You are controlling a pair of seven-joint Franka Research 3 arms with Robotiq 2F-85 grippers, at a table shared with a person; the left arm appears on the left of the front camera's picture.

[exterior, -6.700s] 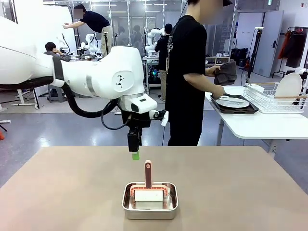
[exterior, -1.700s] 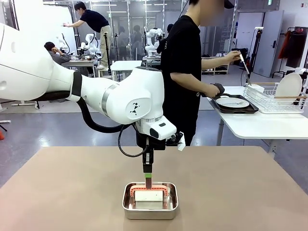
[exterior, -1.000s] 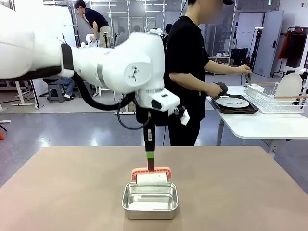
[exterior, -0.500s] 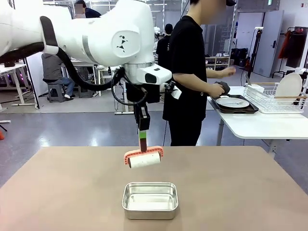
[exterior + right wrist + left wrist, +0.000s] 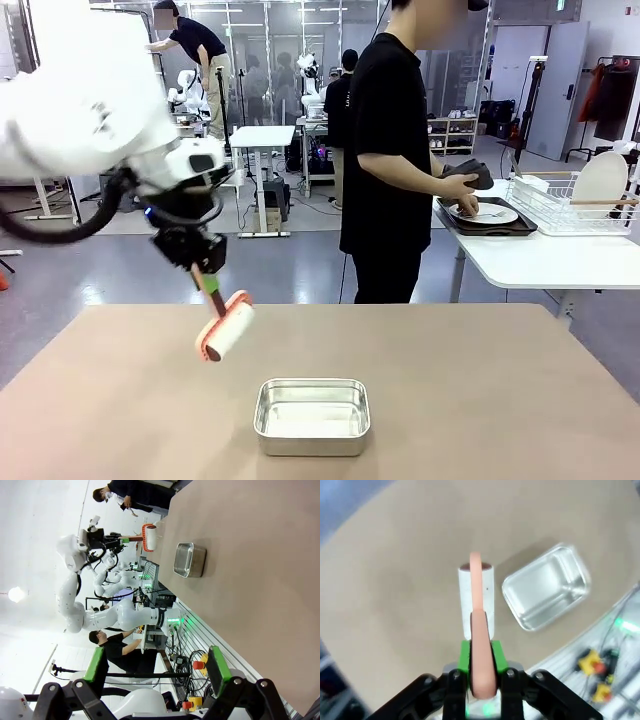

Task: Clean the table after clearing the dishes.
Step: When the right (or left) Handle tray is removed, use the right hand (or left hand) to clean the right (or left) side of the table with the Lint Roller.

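Our left gripper [image 5: 207,283] [image 5: 481,672] is clamped on the salmon-pink handle of the white roller [image 5: 226,326] [image 5: 476,597] [image 5: 149,538], the handle pinched between its green pads. Half a second ago we held the roller level above the middle of the table, right over the steel pan [image 5: 312,415] [image 5: 545,595] [image 5: 189,560]; now it has swung to our left and hangs tilted over the left part of the table [image 5: 500,400], clear of the pan. Its lower end is clear of the tan top. The pan sits where it was, near our edge. Our right gripper [image 5: 156,666] stands wide apart with nothing between its fingers. On the white side table [image 5: 540,262] a plate [image 5: 483,213] rests on a dark tray [image 5: 490,228], and the person [image 5: 390,150] now holds a dark cloth [image 5: 468,175] just above it
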